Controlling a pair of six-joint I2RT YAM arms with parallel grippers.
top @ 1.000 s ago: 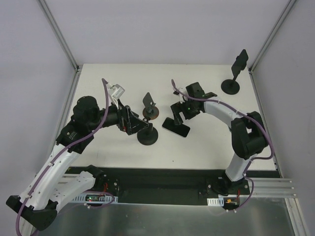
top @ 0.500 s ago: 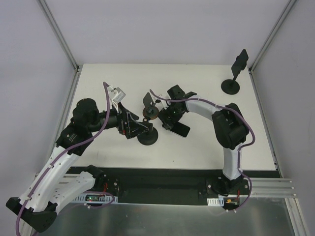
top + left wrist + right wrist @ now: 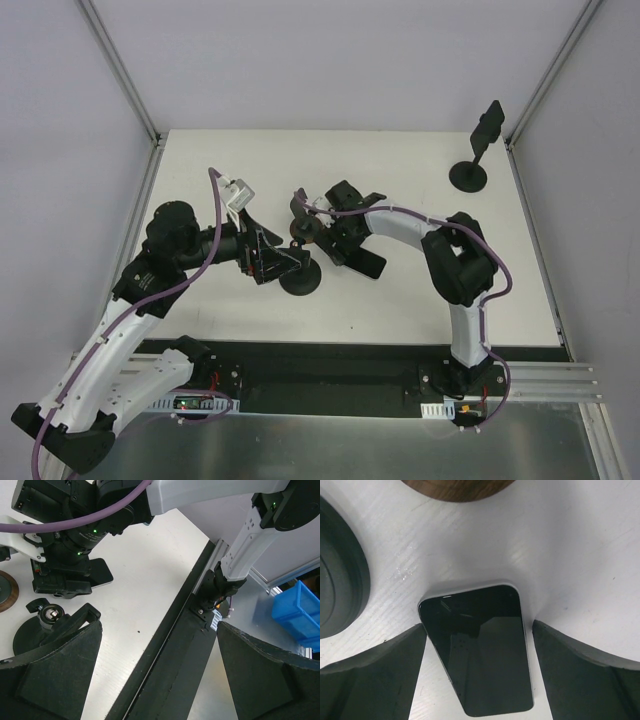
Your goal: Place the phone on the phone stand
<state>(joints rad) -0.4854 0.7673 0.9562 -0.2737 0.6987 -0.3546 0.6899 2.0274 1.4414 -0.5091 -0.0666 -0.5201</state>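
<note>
The phone point(image 3: 480, 652), black with a dark screen, lies flat on the white table point(image 3: 570, 540). My right gripper point(image 3: 479, 626) is open and low over it, one finger on each long side; whether they touch it I cannot tell. From above, the right gripper point(image 3: 335, 243) covers the phone's point(image 3: 368, 264) left end. A black phone stand point(image 3: 300, 282) with a round base stands just left of the phone. My left gripper point(image 3: 278, 262) is open beside it. In the left wrist view the stand point(image 3: 37, 630) sits by the left finger, with nothing in the left gripper point(image 3: 159, 625).
A stand with a brown round base point(image 3: 307, 232) is just left of the right gripper, its brown edge point(image 3: 457, 487) close to the phone's top. A third, tall black stand point(image 3: 468, 176) is at the far right corner. The table's dark front rail point(image 3: 170, 645) runs below.
The right gripper has swung left and down across the table to straddle the phone's left end. The left gripper has barely moved. The phone lies about where it was.
</note>
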